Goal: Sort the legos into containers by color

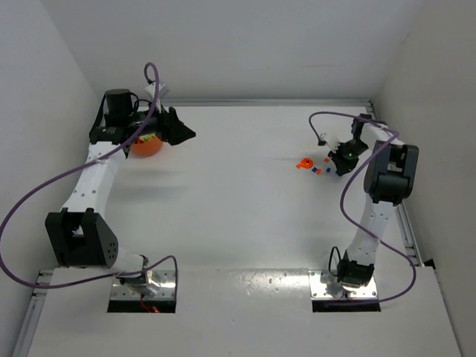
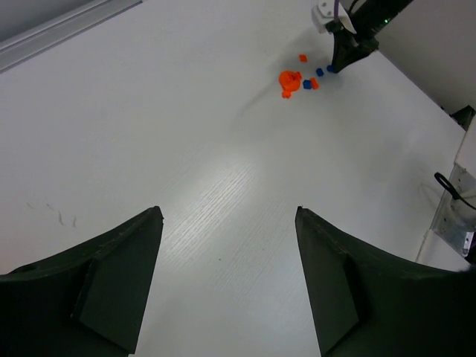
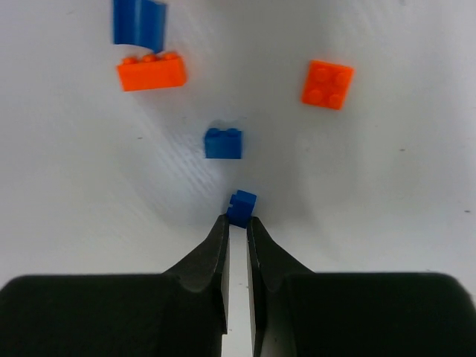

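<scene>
Both arm bases sit at the near edge of the worktop (image 1: 238, 223). Towards the far-left corner, the left gripper (image 2: 228, 212) hangs with its fingers (image 2: 119, 275) spread wide and nothing between them. The orange bowl (image 1: 146, 146) rests just beside and below it, partly hidden by the wrist.

Well apart from there, near the far-right corner, the legos lie in a loose scatter beside an orange piece (image 1: 303, 163).

Seen from the right wrist, a blue curved piece (image 3: 139, 22) touches a long orange brick (image 3: 151, 72). A blue brick (image 3: 223, 143) lies near the middle, and a square orange brick (image 3: 327, 83) lies apart on the right.

The right gripper (image 3: 238, 222) is down on the worktop here. Its fingers (image 3: 208, 260) are drawn almost together and pinch a small blue brick (image 3: 242, 207) at their very tips.
</scene>
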`<state>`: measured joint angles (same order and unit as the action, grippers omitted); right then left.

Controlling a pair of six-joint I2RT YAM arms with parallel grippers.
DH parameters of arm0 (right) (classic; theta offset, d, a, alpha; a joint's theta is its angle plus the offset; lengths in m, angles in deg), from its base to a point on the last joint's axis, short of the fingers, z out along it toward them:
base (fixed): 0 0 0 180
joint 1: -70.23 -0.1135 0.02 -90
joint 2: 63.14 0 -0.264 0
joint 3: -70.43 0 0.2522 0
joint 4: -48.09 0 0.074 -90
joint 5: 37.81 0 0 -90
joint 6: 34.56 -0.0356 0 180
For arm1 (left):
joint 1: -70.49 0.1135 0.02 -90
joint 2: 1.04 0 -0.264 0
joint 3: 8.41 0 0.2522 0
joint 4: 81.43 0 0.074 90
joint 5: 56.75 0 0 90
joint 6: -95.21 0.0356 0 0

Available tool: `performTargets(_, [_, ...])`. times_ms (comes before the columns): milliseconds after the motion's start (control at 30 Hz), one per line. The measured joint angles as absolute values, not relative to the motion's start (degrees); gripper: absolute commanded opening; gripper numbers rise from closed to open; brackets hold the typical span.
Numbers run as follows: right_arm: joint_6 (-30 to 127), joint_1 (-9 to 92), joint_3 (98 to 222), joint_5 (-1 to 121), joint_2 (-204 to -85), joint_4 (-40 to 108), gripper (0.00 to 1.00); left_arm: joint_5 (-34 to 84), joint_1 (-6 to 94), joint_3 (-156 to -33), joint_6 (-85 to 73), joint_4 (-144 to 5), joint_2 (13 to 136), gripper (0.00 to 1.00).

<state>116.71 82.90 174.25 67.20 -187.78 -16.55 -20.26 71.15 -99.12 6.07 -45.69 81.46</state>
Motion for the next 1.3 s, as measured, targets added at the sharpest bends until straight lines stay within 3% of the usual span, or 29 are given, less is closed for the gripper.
performTargets(267, [115.8,82.86,173.09,68.93,-187.08,-17.42,0.03,-18.17,71.15,-98.33,3.56,-47.2,81.31,0.78])
performTargets(333, [115.32,82.86,173.22,69.98,-187.05,-18.4,0.03,-18.08,71.15,-98.07,3.43,-47.55,81.09,0.82])
performTargets(400, [114.88,82.86,173.66,71.79,-186.77,-20.22,0.03,-17.97,71.15,-97.3,2.99,-48.25,80.65,0.98])
performTargets(433, [114.55,82.77,173.97,72.99,-186.38,-21.31,0.02,-18.06,71.24,-96.41,1.99,-49.1,80.17,1.0])
performTargets(633, [112.78,81.61,180.37,84.12,-180.91,-31.08,0.01,-25.05,73.03,-87.51,-7.48,-57.47,78.27,1.0])
performTargets(867, [110.27,75.05,181.94,99.94,-173.96,-39.36,0.0,-33.84,69.71,-83.82,-5.62,-60.03,77.18,1.0])
performTargets(1100, [104.87,64.63,178.84,110.41,-171.97,-42.29,0.0,-32.0,60.73,-83.6,3.45,-57.76,72.63,0.91])
performTargets(1300, [98.64,58.95,178.82,118.06,-171.93,-42.73,0.0,-26.56,51.33,-85.35,22.53,-46.3,72.46,0.74])
